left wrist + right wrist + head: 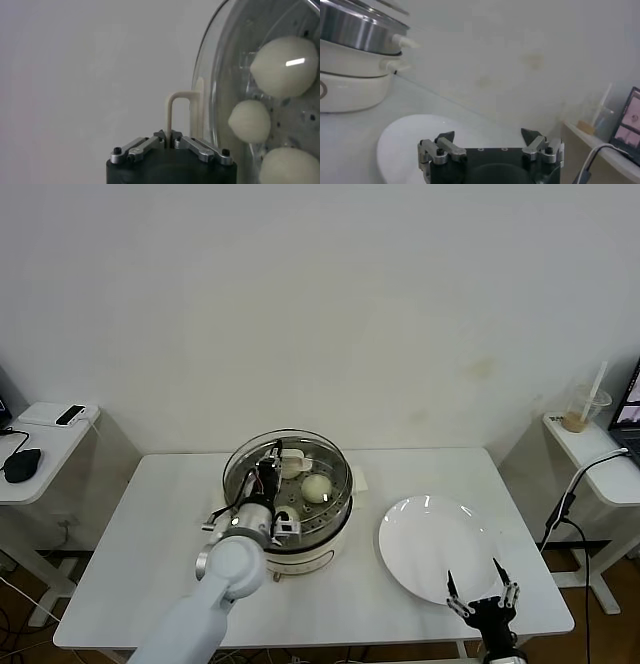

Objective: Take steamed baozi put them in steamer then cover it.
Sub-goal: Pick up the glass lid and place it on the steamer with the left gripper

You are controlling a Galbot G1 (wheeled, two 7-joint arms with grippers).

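Note:
The steamer (335, 514), a steel basket on a cream-white pot base, stands mid-table. The clear glass cover (330, 456) lies over it. Through the glass I see cream-white baozi (316, 487); three baozi (284, 66) show in the left wrist view. My left gripper (266, 476) is shut on the cover's cream handle (172, 112), above the steamer. My right gripper (480, 596) is open and empty at the front right, over the near edge of the white plate (420, 534). The steamer (355, 35) also shows in the right wrist view.
A side table (30, 474) on the left holds a mouse and a phone. Another side table (600, 459) on the right holds a plastic cup with a straw (585, 409). A cable (565, 504) hangs at the right.

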